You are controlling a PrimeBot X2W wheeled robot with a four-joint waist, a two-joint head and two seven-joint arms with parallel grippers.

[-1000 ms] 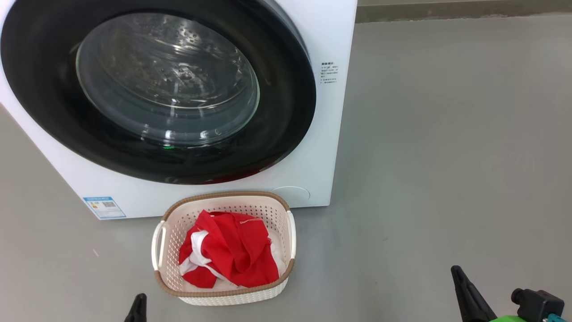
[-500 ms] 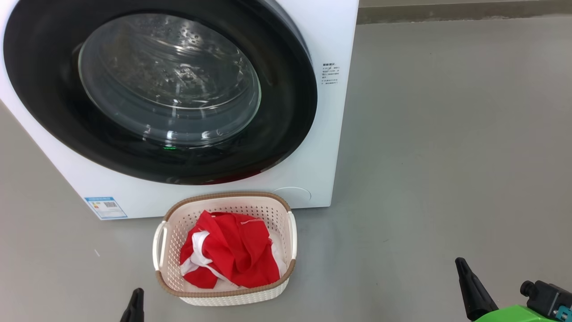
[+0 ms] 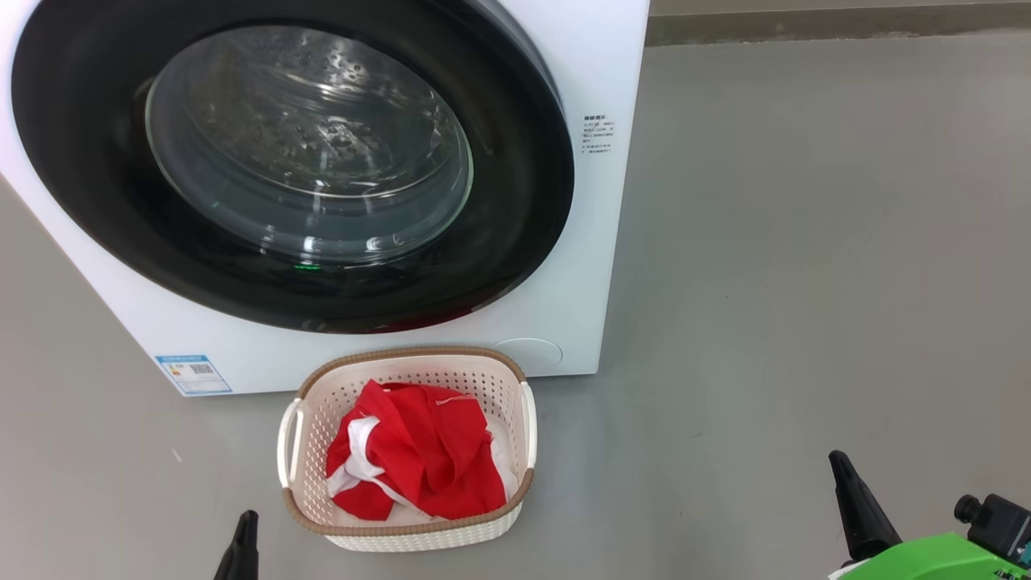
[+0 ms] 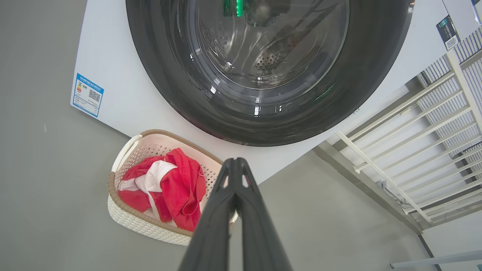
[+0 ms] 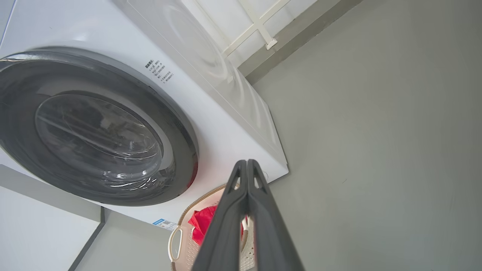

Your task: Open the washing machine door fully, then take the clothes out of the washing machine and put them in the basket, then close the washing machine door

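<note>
I am looking down at a white washing machine [image 3: 580,48] standing on a grey floor [image 3: 805,282]. Its round door [image 3: 515,201], a wide glossy black rim around a bulging glass window, lies shut, flat against the machine's front. A small blue label [image 3: 193,373] sits at the machine's lower left corner.

A cream basket [image 3: 419,538] with a brown rim stands on the floor just in front of the machine, under the bottom edge of the door. It is close to the front panel; I cannot tell whether it touches. The clothes [image 3: 419,455], red with white trim, lie heaped inside the basket.

My left gripper [image 4: 235,162] has its two dark fingers pressed together with nothing between them. It hangs farther out from the machine than the basket does, near the basket's front left corner and not touching it. The clothes lie ahead of it and to its right, toward the machine.

My right gripper [image 5: 246,162] also has its fingers pressed together and empty. It too hangs farther out from the machine than the basket, past the machine's right-hand corner. The basket and the clothes are well apart from it, off to its left.
</note>
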